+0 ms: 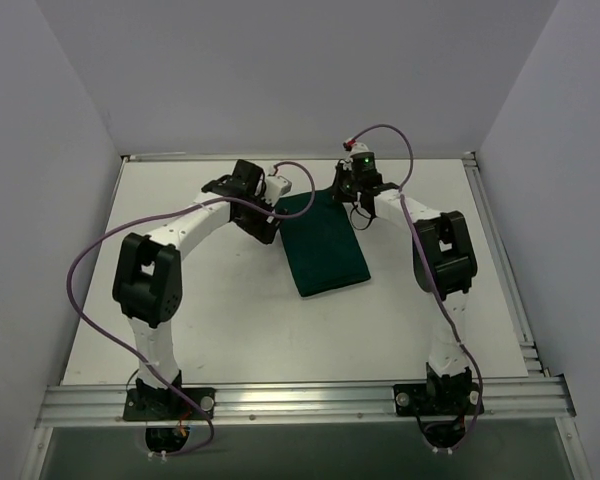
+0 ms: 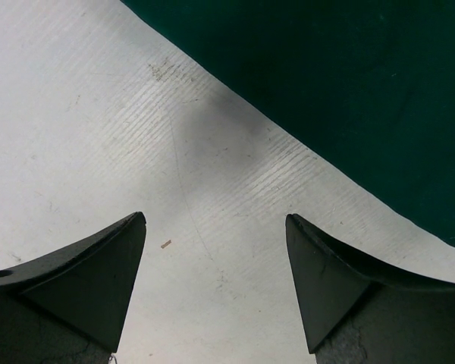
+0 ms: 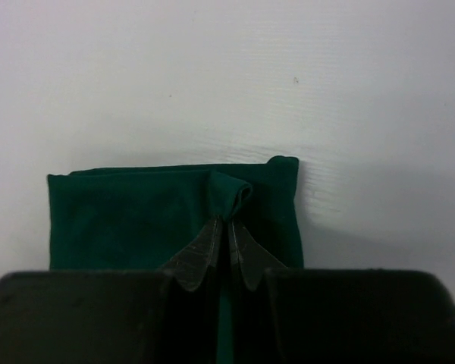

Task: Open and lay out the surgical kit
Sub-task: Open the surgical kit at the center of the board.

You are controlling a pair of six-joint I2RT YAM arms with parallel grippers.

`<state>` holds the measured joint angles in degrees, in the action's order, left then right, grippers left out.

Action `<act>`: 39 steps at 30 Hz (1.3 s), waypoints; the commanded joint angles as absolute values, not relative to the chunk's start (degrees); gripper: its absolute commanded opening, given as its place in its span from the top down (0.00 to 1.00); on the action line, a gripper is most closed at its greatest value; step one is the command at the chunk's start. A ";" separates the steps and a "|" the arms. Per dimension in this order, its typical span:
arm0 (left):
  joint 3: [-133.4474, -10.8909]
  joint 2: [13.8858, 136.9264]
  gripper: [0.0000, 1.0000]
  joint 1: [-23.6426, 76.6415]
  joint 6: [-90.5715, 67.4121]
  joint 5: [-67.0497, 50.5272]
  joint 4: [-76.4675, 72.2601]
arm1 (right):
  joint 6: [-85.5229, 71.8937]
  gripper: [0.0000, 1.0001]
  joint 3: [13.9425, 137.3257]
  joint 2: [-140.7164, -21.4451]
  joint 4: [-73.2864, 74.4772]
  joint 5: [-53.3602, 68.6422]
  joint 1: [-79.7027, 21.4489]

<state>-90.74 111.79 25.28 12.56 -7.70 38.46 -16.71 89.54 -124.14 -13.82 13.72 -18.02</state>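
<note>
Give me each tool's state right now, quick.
Left tool: open, holding nothing, over the table beside the cloth wrap.
Right tool: shut, pinching a fold of the cloth wrap.

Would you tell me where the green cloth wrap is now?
Top view: the green cloth wrap lies centred on the table, its far edge pinched by the right gripper.

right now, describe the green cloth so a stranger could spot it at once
On the white table, look at the far middle. The folded dark green cloth lies flat there, the only coloured thing on the white surface. Its far edge is pinched by the right hand.
</note>
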 commanded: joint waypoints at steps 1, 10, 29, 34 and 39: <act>-90.53 105.66 0.16 23.38 13.36 -7.82 38.94 | -21.08 1.00 90.18 -116.98 -11.87 11.08 -22.58; -86.93 97.48 0.16 10.74 14.85 -13.78 40.78 | -37.34 1.00 86.13 -115.57 -21.59 9.05 -34.09; -80.33 95.45 0.13 -11.34 18.28 -16.44 41.48 | -55.47 0.55 104.58 -137.28 -30.68 2.90 -55.80; -81.30 97.73 0.12 -11.34 17.05 -17.84 41.40 | -50.29 0.55 110.30 -136.77 -26.64 4.39 -58.97; -83.76 100.45 0.12 -9.85 15.82 -18.81 42.27 | -38.80 0.53 104.88 -125.29 -21.28 5.71 -58.89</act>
<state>-80.55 98.89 -10.96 16.58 -16.69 41.67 -47.35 107.02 -136.29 -25.12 5.50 -60.18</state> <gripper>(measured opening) 0.883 0.463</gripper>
